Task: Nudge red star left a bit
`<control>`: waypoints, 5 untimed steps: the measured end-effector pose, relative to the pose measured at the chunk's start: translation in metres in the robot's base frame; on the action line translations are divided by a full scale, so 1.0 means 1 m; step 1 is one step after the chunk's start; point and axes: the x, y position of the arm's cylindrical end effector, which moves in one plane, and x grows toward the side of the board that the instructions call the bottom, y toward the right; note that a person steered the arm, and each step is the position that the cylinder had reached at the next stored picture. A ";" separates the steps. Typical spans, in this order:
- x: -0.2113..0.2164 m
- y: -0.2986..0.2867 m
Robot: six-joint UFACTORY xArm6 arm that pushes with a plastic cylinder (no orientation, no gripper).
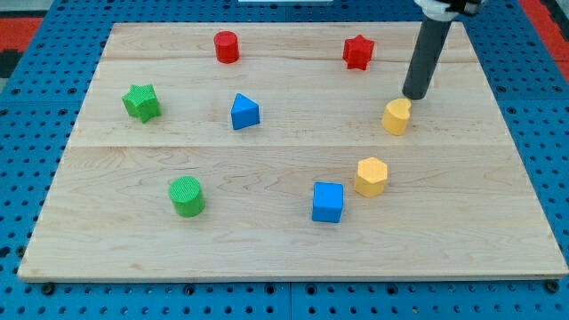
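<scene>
The red star (357,52) lies near the view's top, right of centre, on the wooden board (267,240). My tip (415,96) is down and to the right of the red star, a short way apart from it. The tip stands just above and to the right of a yellow block (396,116), close to it or touching it.
A red cylinder (227,46) sits at the top, left of the star. A green star (141,102) and a blue triangular block (244,112) lie at left. A green cylinder (187,196), a blue cube (327,202) and a yellow hexagonal block (371,176) lie lower down.
</scene>
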 end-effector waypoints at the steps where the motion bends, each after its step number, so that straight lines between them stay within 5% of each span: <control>1: 0.008 -0.026; 2: -0.003 -0.005; 4: -0.169 -0.025; 5: -0.148 -0.056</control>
